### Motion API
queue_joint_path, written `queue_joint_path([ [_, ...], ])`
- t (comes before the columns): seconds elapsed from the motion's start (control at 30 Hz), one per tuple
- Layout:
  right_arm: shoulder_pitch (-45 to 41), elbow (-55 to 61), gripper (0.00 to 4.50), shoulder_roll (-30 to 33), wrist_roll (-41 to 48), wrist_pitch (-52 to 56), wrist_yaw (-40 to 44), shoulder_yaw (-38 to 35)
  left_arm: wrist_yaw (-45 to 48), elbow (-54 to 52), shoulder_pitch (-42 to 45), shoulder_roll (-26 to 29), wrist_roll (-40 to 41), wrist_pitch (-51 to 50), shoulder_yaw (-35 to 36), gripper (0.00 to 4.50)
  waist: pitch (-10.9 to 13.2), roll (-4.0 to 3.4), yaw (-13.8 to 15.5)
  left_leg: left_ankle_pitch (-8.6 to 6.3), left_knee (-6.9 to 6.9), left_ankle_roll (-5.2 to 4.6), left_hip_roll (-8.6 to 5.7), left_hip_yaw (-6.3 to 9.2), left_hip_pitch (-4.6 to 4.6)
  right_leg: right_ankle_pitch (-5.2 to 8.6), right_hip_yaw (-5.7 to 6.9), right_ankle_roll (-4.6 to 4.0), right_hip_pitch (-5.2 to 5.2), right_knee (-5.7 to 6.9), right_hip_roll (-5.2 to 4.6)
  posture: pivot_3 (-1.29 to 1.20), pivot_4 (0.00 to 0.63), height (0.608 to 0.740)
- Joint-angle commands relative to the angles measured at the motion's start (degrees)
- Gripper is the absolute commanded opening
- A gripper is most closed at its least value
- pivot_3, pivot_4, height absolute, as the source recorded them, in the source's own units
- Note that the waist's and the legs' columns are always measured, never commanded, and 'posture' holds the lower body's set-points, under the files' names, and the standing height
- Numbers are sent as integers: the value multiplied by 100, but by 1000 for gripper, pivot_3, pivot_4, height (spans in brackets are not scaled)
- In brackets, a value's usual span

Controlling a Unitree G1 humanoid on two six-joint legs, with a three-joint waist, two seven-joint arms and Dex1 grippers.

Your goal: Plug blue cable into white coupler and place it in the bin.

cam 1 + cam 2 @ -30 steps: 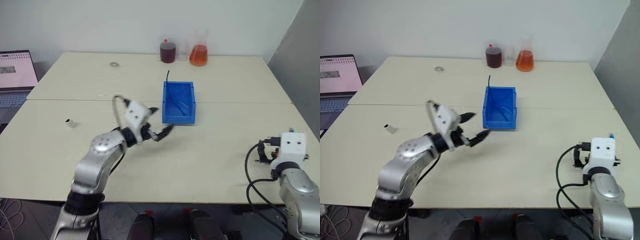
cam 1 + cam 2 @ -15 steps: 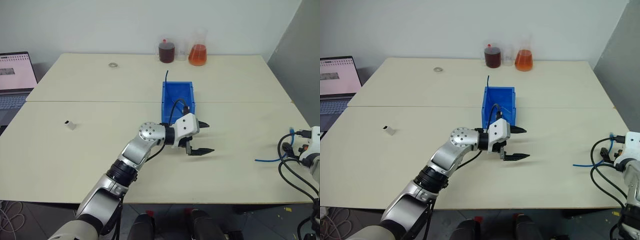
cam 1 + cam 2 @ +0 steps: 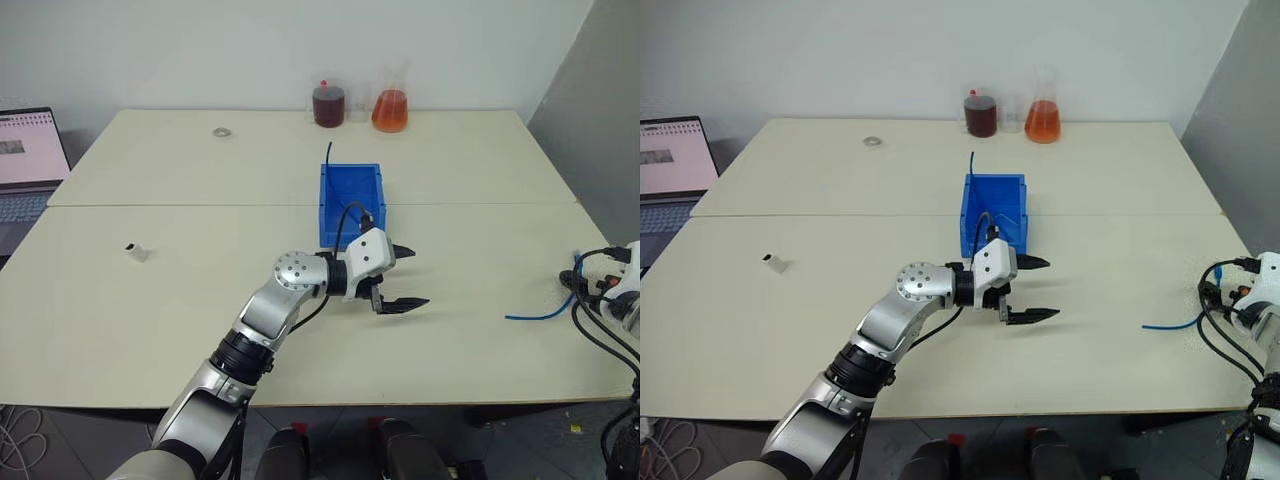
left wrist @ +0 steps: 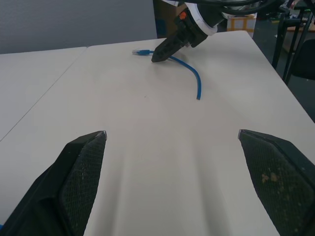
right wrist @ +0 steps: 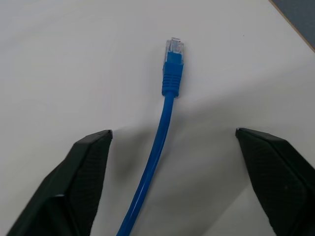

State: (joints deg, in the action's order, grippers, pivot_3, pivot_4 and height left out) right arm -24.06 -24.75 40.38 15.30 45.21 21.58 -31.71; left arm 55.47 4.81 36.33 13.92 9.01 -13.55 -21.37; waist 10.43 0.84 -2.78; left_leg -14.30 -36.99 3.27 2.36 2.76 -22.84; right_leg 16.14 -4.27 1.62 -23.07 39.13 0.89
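A: What has changed since one second ago?

B: The left arm was bent at the lower left of the head view. Now it is stretched toward the middle, and the left gripper (image 3: 400,276) hovers over the table (image 3: 200,300) just in front of the bin (image 3: 351,205), its jaws wide open and empty. The right gripper (image 4: 165,50) was beside the table edge at the lower right; now it is over the right edge, at the cable (image 3: 540,314).

A: And from left to right, what is around?

B: A laptop (image 3: 25,160) at the far left edge. Then the coupler (image 3: 137,250), small and white, alone at the left of the table, well apart from both grippers. A small ring (image 3: 222,131) near the back. Then the bin at the centre, with a thin dark cable end rising from its far wall. Behind it stand a dark red jar (image 3: 328,104) and an orange flask (image 3: 390,108). Nothing lies between the left gripper and the cable.

A: How does the cable lie?

B: In the right wrist view it runs straight between the two open right fingers (image 5: 74,182), not touching them. Its clear plug (image 5: 173,48) points away from the gripper. In the head view it lies flat on the table at the right edge.
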Motion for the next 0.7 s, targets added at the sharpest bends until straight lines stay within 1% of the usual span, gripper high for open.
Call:
queue_joint_path([
  [0.03, -91, -299, 3272, 67, 171, -32, 70, -73, -19, -301, 10, 30, 111, -61, 162, 4500, 0, 0, -8, 0, 0, 0, 0, 0, 0, 0, 0, 0, 0, 0, 0, 0, 150, 740],
  [0.17, 59, -228, 2174, 112, 124, -197, 237, 119, -19, -334, -7, 35, 114, -129, 194, 4500, 0, 0, -16, 0, 0, 0, 0, 0, 0, 0, 0, 0, 0, 0, 0, 0, 150, 740],
  [0.23, 161, -98, 1820, 101, 101, -301, 345, 260, -40, -342, 16, 4, 162, -199, 242, 4500, 0, 0, -17, 0, 1, 0, 0, 0, 0, 0, 0, 0, 0, 0, 0, 0, 150, 740],
  [0.37, 353, 365, 790, 28, 102, -571, 653, 659, -23, -276, 101, -10, 147, -213, 277, 4500, 0, -1, -48, 0, 1, 0, 1, 0, 1, 0, 0, 0, 0, 0, 1, 0, 150, 740],
  [0.4, 366, 404, 450, 21, 124, -578, 673, 685, -20, -269, 104, -11, 139, -208, 279, 4500, 0, -1, -58, 0, 1, 0, 1, 0, 2, 0, 0, 0, 0, 1, 1, 0, 150, 740],
  [0.47, 406, 431, 15, 67, 87, -702, 751, 786, -14, -301, 97, -3, 152, -225, 295, 4500, 0, -1, -59, 1, 1, 0, 2, 0, 3, 0, -1, 1, 0, 1, 1, 0, 150, 740],
  [0.57, 463, 498, 15, 160, 95, -771, 906, 878, -2, -359, 75, 51, 207, -268, 378, 4500, 0, -1, -50, 1, 1, 0, 1, 1, 2, 0, 1, 1, 0, 1, 1, 0, 150, 740],
  [0.7, 813, 1230, 15, 585, 147, -968, 1860, 1364, 86, -694, -159, 422, 382, -361, 653, 4500, -1, -2, -50, 1, 2, 0, 1, 1, 1, 0, 1, 1, 0, -1, 1, 0, 150, 740],
])
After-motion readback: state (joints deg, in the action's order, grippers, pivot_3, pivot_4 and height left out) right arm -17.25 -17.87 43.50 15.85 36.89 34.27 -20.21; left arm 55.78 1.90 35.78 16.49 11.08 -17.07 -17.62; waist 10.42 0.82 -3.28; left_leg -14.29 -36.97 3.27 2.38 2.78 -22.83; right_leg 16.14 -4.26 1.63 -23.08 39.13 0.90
